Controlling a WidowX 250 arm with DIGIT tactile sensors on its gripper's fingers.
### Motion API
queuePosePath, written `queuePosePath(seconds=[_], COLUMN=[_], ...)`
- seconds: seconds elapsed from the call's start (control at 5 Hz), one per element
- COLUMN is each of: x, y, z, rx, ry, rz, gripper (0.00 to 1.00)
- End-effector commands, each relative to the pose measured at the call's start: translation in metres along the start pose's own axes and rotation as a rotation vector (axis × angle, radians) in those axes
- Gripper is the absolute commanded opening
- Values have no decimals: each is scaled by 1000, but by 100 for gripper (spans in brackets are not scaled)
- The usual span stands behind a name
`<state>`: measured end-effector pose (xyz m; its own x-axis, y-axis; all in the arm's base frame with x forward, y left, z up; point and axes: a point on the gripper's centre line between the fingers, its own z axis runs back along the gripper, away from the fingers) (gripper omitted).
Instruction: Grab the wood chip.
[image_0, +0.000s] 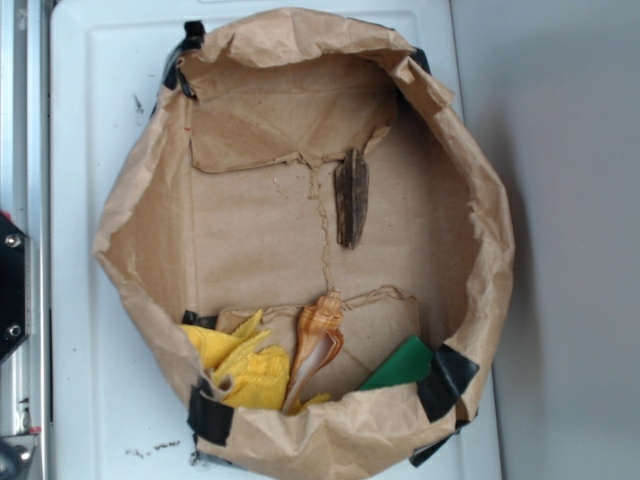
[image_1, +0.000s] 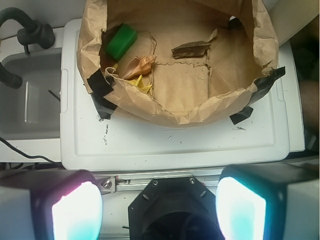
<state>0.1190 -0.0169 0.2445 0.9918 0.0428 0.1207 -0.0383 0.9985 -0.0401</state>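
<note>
The wood chip (image_0: 351, 197) is seen lying flat on the paper bag (image_0: 140, 190) floor — apart from the seashell (image_0: 314, 345). The gripper (image_1: 159, 207) is held open, well clear.

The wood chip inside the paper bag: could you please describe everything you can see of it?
The wood chip is a small, flat, elongated sliver of dark brown, rough, bark-like wood. It lies flat on the floor of the brown paper bag, beside a torn fold in the paper, apart from the seashell. Nothing grips it; the gripper, fingers spread, is outside the bag.
</note>
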Motion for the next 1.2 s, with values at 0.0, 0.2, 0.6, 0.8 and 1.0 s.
queuePosePath(seconds=[0.0,0.2,0.6,0.8,1.0], x=[0,47,137,137,137], y=[0,-11,8,8,8], z=[0,-21,-93,-93,-93], rx=[0,0,109,109,109], ry=[0,92,209,209,209], rz=[0,204,633,633,633], gripper=[100,100,100,100,100])
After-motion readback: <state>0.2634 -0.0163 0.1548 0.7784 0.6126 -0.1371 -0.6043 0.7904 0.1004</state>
